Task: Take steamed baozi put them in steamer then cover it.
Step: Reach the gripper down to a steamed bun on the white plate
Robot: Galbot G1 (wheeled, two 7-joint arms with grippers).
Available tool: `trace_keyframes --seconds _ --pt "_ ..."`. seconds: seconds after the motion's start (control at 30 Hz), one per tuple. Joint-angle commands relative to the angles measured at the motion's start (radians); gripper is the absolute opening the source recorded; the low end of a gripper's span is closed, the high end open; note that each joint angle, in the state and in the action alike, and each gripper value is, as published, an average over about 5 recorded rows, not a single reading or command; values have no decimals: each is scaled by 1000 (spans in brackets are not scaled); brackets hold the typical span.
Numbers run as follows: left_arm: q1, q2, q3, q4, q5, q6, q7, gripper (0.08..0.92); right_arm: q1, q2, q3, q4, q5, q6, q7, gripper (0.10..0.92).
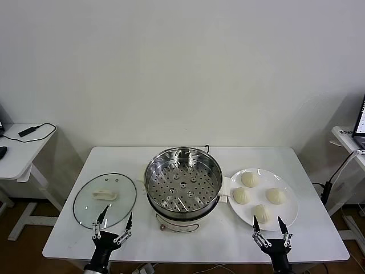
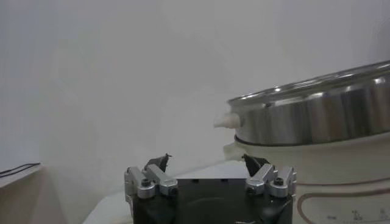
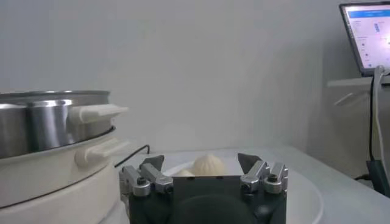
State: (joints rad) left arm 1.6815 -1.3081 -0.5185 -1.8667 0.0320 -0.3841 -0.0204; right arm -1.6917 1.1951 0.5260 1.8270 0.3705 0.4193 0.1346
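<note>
Item: my right gripper [image 1: 272, 229] and left gripper [image 1: 113, 224] stood wide, empty. Hazard: soft baozi [image 1: 263, 213] could dent or slip short of steamer [image 1: 183, 178].

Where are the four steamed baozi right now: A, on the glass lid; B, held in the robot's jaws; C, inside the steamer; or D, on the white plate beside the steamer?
D: all four steamed baozi sit on the white plate beside the steamer, whose perforated tray holds nothing, and the cover lies on the table on the steamer's other side.
</note>
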Motion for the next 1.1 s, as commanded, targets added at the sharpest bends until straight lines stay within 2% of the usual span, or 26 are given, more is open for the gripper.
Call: trace_keyframes --seconds 0.03,0.33,0.57,0.67,0.8,0.97,1.1 --pt "3 -1 1 -1 1 -6 -1 823 77 -34 20 24 25 -115 20 823" --pt "-4 6 7 -15 7 -16 0 823 462 -253 -60 -93 176 -395 99 823" --pt "-10 8 11 -25 7 -18 0 823 846 -465 -304 -310 334 -530 -1 823" --pt "-17 8 15 -25 7 -18 -1 823 993 -534 -440 -422 354 -541 -137 823" --pt "-24 9 16 -25 7 -17 -3 823 1164 -599 -623 -536 330 -563 -389 823" --pt "-30 9 18 -25 7 -14 -5 823 1405 -643 -891 -661 209 -555 -764 823" --pt "-36 5 20 -27 10 -8 -6 823 1605 -620 -1089 -752 67 -510 -1037 823"
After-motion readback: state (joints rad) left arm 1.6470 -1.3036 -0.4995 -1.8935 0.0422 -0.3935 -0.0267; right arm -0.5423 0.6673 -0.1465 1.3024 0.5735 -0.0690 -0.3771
